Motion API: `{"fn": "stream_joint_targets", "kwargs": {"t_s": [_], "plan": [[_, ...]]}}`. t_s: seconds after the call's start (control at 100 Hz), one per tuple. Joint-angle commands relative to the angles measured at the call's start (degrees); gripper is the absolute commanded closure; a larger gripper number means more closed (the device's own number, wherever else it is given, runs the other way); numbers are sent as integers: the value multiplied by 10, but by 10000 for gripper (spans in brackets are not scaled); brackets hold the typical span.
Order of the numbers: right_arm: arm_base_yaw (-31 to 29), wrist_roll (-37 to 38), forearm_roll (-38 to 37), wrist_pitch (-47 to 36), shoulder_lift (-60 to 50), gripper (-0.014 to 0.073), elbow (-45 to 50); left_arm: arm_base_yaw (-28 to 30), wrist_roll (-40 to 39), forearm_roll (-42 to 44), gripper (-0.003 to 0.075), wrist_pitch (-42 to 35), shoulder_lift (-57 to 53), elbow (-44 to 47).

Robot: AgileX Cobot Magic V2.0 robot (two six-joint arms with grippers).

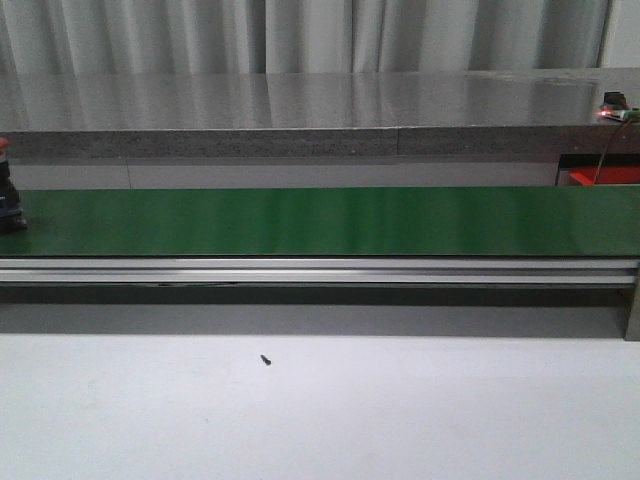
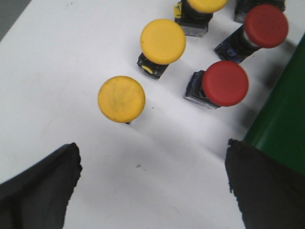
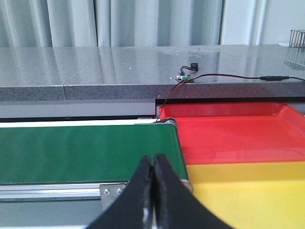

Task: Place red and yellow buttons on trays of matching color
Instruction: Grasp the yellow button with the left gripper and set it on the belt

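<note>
Buttons are mostly waiting on the white bench [image 2: 57, 62], none sorted as far as these views show. In the left wrist view, a yellow mushroom-cap push button [image 2: 121, 98] sits at centre left, a second yellow button on a black base [image 2: 162, 41] above it, and a third yellow one [image 2: 205, 5] is cut off at the top edge. Right of centre stands a red mushroom-cap push button [image 2: 225, 83], with another red button [image 2: 266, 26] in the upper right. The left gripper [image 2: 152, 186] hangs over bare bench, jaws spread wide at the lower corners, holding nothing and touching no button; the nearest yellow cap lies just beyond the gap.

Over on the right wrist view, the right gripper [image 3: 153, 191] has its jaws pressed together at lower centre, empty. Beyond it, the glossy red plastic tray [image 3: 238, 133] fills the right middle and the yellow plastic tray [image 3: 248, 191] the lower right. Both look bare in the parts showing.

In the front view the long green conveyor belt [image 1: 320, 220] runs across mid-frame, with one dark-bodied button, red on top [image 1: 8, 195], at its far left edge.

My read: barely begun. Every button on the bench still needs picking and placing.
</note>
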Motion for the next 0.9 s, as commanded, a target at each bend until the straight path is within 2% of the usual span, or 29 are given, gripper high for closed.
{"fn": "stream_joint_targets", "kwargs": {"t_s": [0.0, 0.57, 0.71, 0.85, 0.89], "plan": [[-2, -4, -7, -41, -7, 700, -10, 3, -5, -4, 113, -28, 3, -14], [-2, -4, -7, -41, -7, 700, -10, 7, -16, 6, 122, -121, 93, -15], [-2, -4, -7, -41, -7, 700, -10, 7, -16, 16, 217, -134, 99, -15], [-2, -4, -7, -41, -7, 700, -10, 7, -19, 16, 369, -141, 99, -15], [-2, -4, -7, -41, -7, 700, -10, 7, -19, 16, 434, -141, 99, -15]]}}
